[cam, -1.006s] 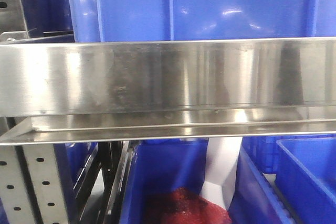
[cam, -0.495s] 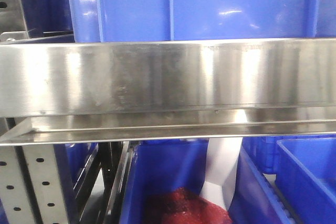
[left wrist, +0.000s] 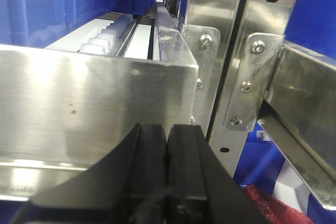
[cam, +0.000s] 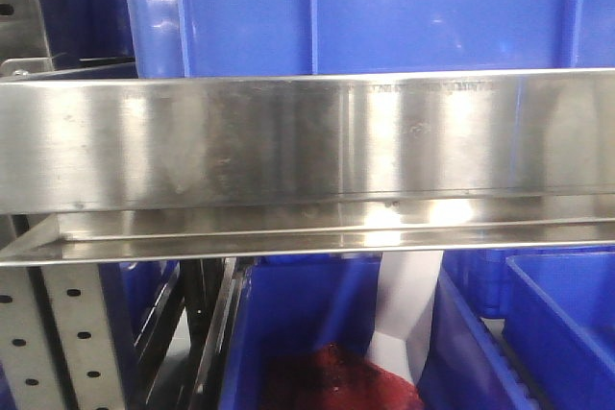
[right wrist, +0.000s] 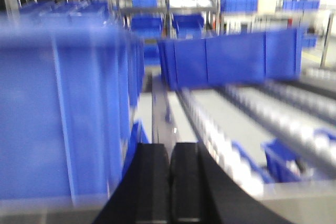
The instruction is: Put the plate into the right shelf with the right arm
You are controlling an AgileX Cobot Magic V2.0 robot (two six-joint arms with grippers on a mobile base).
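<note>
Two grippers are showing with their fingers pressed together and nothing between them: the left gripper (left wrist: 167, 153) is sitting just in front of the right shelf's (cam: 307, 141) brushed steel front rail (left wrist: 94, 103), beside a perforated upright (left wrist: 231, 77) with bolted brackets, and the right gripper (right wrist: 169, 182) is pointing over a blurred row of blue bins (right wrist: 63, 119) and roller tracks (right wrist: 252, 129). The plate is not appearing in any view, so its place cannot be told. From the front camera, the wide shiny rail is spanning the whole frame, with a large blue bin (cam: 365, 7) standing above it. Below it, another blue bin (cam: 307, 324) is holding something dark red (cam: 332, 381), beside a white strip (cam: 408, 314).
</note>
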